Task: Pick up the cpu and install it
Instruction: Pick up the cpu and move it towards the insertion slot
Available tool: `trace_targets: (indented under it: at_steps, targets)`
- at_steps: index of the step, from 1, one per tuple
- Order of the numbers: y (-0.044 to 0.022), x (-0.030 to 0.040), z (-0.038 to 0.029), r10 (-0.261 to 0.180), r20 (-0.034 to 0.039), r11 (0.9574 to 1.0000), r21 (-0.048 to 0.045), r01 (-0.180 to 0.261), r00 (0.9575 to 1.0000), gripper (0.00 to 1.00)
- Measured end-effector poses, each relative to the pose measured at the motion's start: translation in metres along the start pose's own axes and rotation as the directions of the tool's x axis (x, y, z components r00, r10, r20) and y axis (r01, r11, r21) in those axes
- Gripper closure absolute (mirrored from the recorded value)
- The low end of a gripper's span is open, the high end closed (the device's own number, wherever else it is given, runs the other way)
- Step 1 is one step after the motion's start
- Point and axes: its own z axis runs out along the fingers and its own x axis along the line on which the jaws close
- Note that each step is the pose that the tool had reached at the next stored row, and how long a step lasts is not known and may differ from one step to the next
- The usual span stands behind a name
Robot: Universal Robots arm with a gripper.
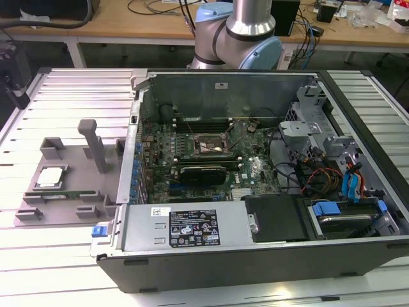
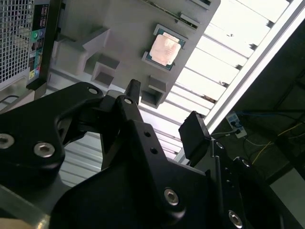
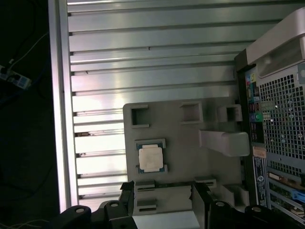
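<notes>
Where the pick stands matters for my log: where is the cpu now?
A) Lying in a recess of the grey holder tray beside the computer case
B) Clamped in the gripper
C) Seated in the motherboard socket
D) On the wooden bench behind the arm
A: the cpu lies in a recess of the grey holder tray, to the exterior view's left of the computer case, while the gripper is open and holds nothing.
</notes>
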Motion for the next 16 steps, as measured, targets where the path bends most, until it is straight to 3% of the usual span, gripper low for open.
trace_targets:
  at_steps: [16]
  targets:
    - [-0.0002,0.0001,0.0049,0.0,-0.0001,1.0,0.0001,0.0,1.0,0.4]
